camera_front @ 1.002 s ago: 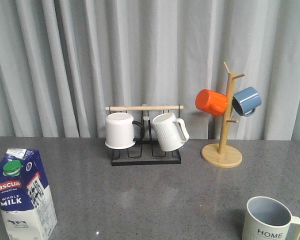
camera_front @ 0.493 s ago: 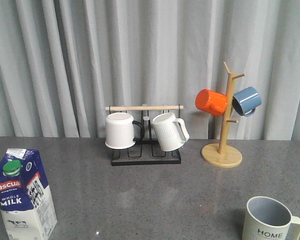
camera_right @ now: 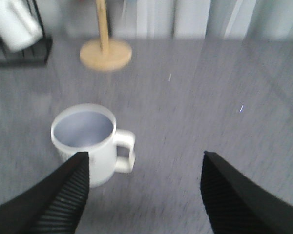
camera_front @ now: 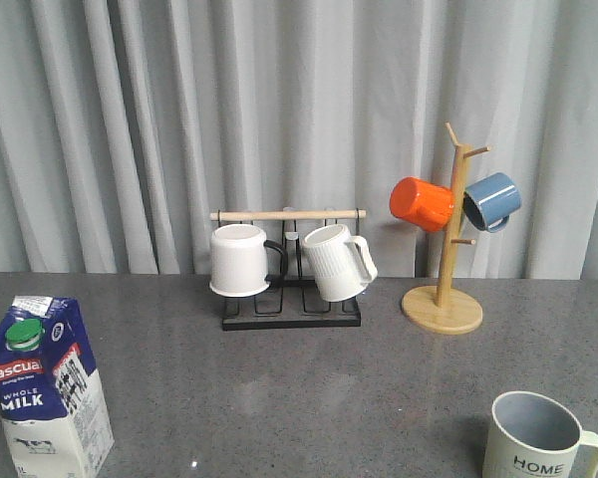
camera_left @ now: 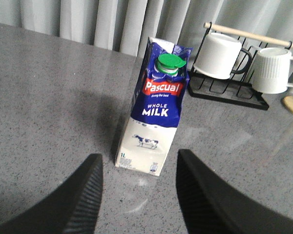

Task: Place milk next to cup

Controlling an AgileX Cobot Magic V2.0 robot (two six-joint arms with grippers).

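Pascual whole-milk carton [camera_front: 46, 386] upright at worktop [camera_front: 309, 398] front-left, HOME mug [camera_front: 538, 438] well apart front-right; left gripper [camera_left: 138, 187] and right gripper [camera_right: 144, 187] fingers partly open, empty

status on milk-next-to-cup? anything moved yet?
Nothing looks done: the tall blue-and-white gable-top milk carton stands upright at the table's near left, far from the cream-white "HOME" mug at the near right. In hand: the left end effector is open, facing the carton but not touching it. The right end effector is open near the mug, holding nothing. Left: grasp, carry across, set down beside the mug.
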